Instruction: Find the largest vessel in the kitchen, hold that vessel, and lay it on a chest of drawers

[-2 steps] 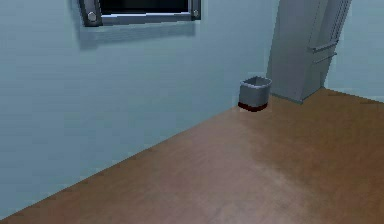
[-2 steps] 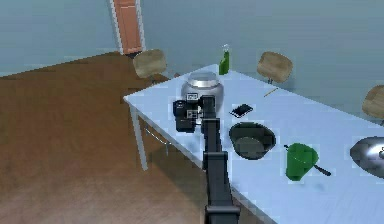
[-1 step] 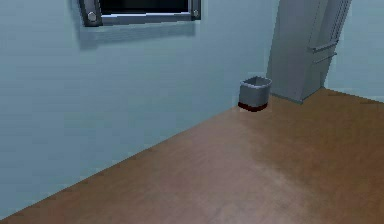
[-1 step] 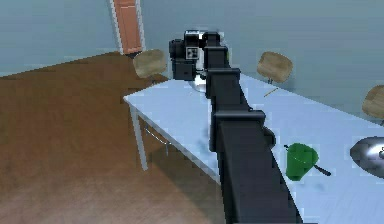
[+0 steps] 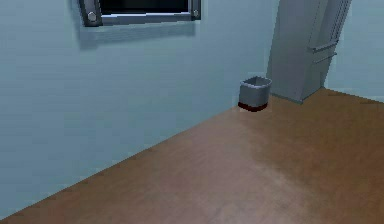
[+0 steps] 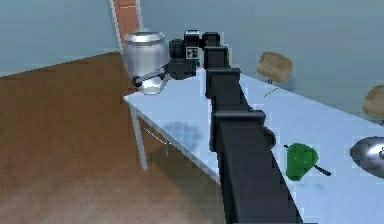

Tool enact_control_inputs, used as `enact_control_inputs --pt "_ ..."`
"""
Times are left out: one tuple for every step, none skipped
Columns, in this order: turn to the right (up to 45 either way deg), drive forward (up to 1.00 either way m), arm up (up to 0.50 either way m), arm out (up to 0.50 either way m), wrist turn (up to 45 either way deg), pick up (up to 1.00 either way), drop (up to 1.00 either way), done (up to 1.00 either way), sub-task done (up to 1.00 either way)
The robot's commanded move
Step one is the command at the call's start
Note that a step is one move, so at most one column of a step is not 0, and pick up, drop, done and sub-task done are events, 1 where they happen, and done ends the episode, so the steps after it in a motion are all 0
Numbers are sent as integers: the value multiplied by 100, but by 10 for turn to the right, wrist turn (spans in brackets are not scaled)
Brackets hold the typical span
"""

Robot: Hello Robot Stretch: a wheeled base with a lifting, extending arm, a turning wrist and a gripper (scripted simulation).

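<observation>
Gripper (image 6: 172,66) is sitting near the metal pot (image 6: 145,48) at the table's (image 6: 185,132) far corner, hold undeterminable; any nudge risks knocking it off.

On pale table (image 6: 185,122): silver pot (image 6: 145,50), green mug (image 6: 300,160), grey pan (image 6: 368,152)

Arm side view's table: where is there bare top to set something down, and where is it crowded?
Bare: the table strip between the silver pot and the arm, and the stretch from the arm to the green cup. Crowded: the pot's corner, where the gripper is, and the cup's end beside a metal pan.
</observation>
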Motion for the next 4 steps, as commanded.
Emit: enact_control_inputs --pt "0 0 0 0 -450 0 0 0 0" --pt "0 0 0 0 -450 0 0 0 0" --pt "0 0 0 0 -30 0 0 0 0" --pt "0 0 0 -40 0 0 0 0 0"
